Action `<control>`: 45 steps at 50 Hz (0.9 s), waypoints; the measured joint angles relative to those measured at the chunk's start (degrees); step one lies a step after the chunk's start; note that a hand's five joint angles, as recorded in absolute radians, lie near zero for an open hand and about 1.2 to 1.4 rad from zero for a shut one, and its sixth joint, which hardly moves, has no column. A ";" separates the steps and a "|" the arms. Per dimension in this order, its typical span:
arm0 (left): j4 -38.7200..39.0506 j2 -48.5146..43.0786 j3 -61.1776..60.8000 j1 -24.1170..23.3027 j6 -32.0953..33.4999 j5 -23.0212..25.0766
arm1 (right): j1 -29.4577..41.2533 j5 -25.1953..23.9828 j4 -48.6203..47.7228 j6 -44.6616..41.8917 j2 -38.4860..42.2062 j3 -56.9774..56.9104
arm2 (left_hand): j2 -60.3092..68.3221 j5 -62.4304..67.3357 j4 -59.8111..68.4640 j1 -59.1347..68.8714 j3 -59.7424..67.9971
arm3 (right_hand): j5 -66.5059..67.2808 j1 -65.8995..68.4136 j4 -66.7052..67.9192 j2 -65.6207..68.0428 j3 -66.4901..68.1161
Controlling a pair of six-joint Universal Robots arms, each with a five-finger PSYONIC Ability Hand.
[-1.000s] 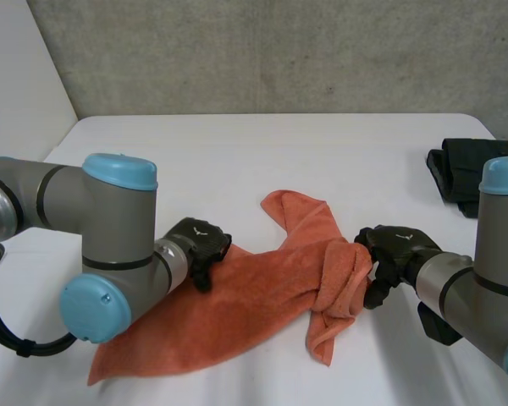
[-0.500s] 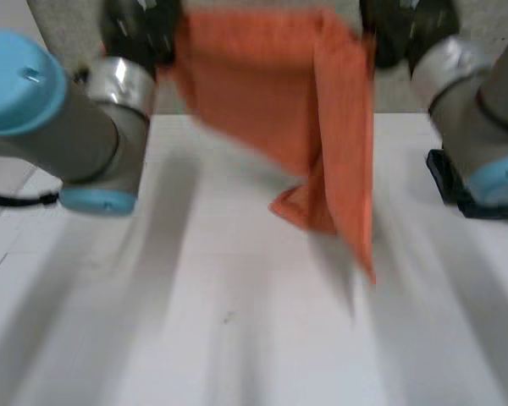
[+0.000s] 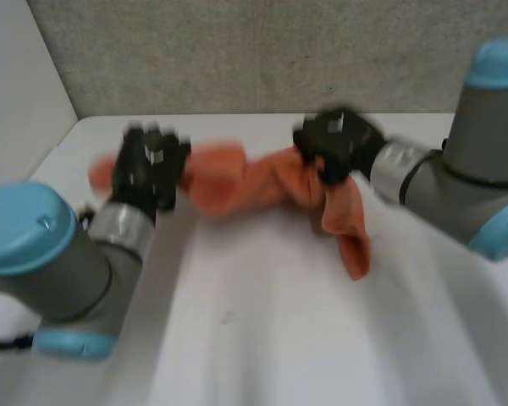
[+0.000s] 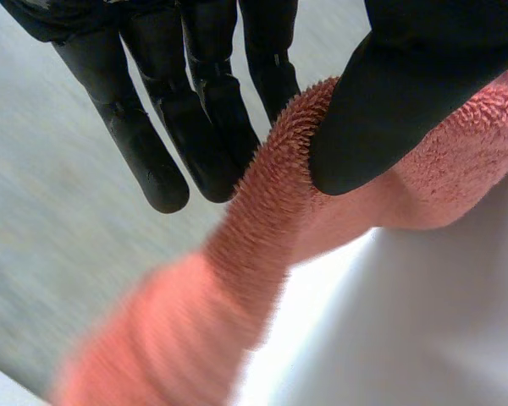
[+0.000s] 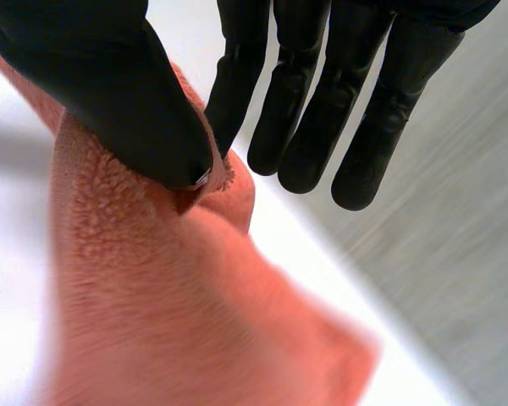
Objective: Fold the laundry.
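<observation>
Not much is done yet, it seems. Over the worktop (image 3: pixel 262 338), toward 12 o'clock, the orange towel (image 3: pixel 254 179) is strung out as a bunched rope. It's pinched at 10 o'clock by the left hand (image 3: pixel 152 169) and at 1 o'clock by the right hand (image 3: pixel 334 150). Flattening and every fold are left.

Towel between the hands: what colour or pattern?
The towel is plain orange, unpatterned; clearest in the left wrist view.
</observation>
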 measured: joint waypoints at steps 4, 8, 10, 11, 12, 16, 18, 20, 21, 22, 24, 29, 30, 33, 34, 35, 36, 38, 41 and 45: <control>-7.57 0.39 -5.03 -0.73 -0.07 -1.03 | 0.11 -0.05 5.62 -4.73 2.73 4.05 | 0.00 0.00 0.00 0.00 0.00 | 0.00 0.00 0.00 0.00 0.00; -15.97 0.97 -6.61 -1.76 -0.18 -2.46 | 0.35 0.14 6.62 -7.41 3.70 6.69 | 0.00 0.00 0.01 0.00 0.00 | -0.27 -0.11 -0.62 -0.37 -0.51; -20.25 1.94 -6.68 -2.16 -0.23 -3.11 | 0.51 0.30 6.26 -8.13 3.68 7.80 | -1.04 -0.21 -0.81 -0.19 -0.67 | -8.44 -7.77 -9.89 -10.26 -9.65; -21.22 2.26 -6.65 -2.23 -0.23 -3.23 | 0.54 0.34 6.14 -8.20 3.65 7.99 | -3.18 -1.24 -2.99 -0.89 -2.67 | -10.42 -9.51 -11.98 -12.37 -12.81; -23.48 3.41 -6.43 -2.35 -0.23 -3.48 | 0.60 0.47 5.68 -8.30 3.47 8.61 | -11.98 -7.88 -10.97 -7.91 -11.75 | -18.92 -16.42 -20.54 -20.00 -20.34; -26.05 6.99 -5.04 -2.32 -0.22 -3.53 | 0.47 0.79 4.51 -7.86 2.98 10.03 | -43.02 -40.39 -43.46 -42.71 -42.34 | -50.25 -41.91 -51.15 -49.98 -50.82; -26.24 8.72 -3.92 -2.16 -0.19 -3.29 | 0.30 1.01 3.50 -7.21 2.31 11.37 | -50.53 -47.79 -50.77 -48.20 -49.59 | -52.54 -43.51 -53.43 -52.41 -53.55; -25.99 10.15 -2.44 -1.89 -0.18 -2.70 | 0.17 1.14 2.51 -6.53 1.27 12.86 | -52.71 -50.52 -53.19 -48.73 -52.29 | -52.87 -43.83 -53.78 -53.02 -54.27; -25.67 10.89 -1.27 -1.67 -0.19 -2.02 | 0.10 1.23 1.81 -6.06 0.38 14.01 | -52.87 -50.82 -53.42 -48.73 -52.69 | -53.00 -43.91 -53.91 -53.58 -54.54; -25.32 11.38 -0.18 -1.48 -0.22 -1.29 | 0.06 1.25 1.25 -5.70 -0.46 15.00 | -52.87 -50.82 -53.42 -48.73 -52.69 | -53.00 -43.91 -53.91 -53.61 -54.54; -25.14 11.54 0.36 -1.37 -0.25 -0.88 | 0.05 1.27 1.03 -5.58 -0.76 15.34 | -52.87 -50.82 -53.42 -48.73 -52.69 | -53.00 -43.91 -53.91 -53.61 -54.54; -23.74 7.55 7.05 0.35 -1.88 7.08 | -0.13 1.25 -2.43 -4.55 -5.45 22.27 | -51.13 -48.19 -51.40 -46.79 -50.91 | -53.00 -43.91 -53.92 -53.72 -54.92; -23.70 5.99 8.32 0.67 -2.30 8.65 | -0.18 1.24 -2.92 -4.52 -6.06 23.46 | -49.75 -46.84 -50.11 -45.17 -49.52 | -53.00 -43.91 -53.92 -53.72 -54.92; -23.82 -0.14 12.58 1.44 -3.41 13.13 | -0.62 1.25 -3.92 -4.66 -7.46 26.65 | -44.83 -41.87 -45.18 -40.12 -44.62 | -53.00 -44.62 -54.61 -53.73 -55.42; -23.86 -1.77 13.63 1.58 -3.60 13.97 | -0.84 1.24 -4.04 -4.73 -7.71 27.36 | -44.13 -41.15 -44.48 -39.44 -43.93 | -53.00 -44.62 -54.61 -53.73 -55.42; -23.95 -4.47 15.29 1.76 -3.84 15.15 | -1.23 1.24 -4.21 -4.87 -8.03 28.38 | -43.15 -40.06 -43.37 -38.53 -42.89 | -53.00 -44.82 -54.61 -53.72 -55.46; -23.97 -5.22 15.76 1.80 -3.89 15.42 | -1.36 1.23 -4.24 -4.91 -8.12 28.66 | -43.15 -40.06 -43.37 -38.53 -42.89 | -53.00 -44.82 -54.61 -53.72 -55.46; -24.11 -10.35 19.03 2.00 -3.94 16.57 | -2.24 1.12 -4.34 -5.15 -8.54 30.19 | -41.04 -37.99 -41.21 -36.49 -40.83 | -53.00 -44.82 -54.61 -53.73 -55.46; -24.47 -15.62 22.47 2.32 -3.62 16.92 | -3.57 0.87 -4.39 -5.41 -8.90 31.90 | -38.99 -35.88 -39.01 -34.48 -38.68 | -53.00 -44.82 -54.61 -53.72 -55.46; -26.23 -20.90 25.79 3.63 -2.75 16.87 | -5.32 0.57 -4.53 -5.55 -9.13 33.45 | -37.06 -33.90 -36.99 -32.50 -36.81 | -53.00 -44.82 -54.61 -53.73 -55.46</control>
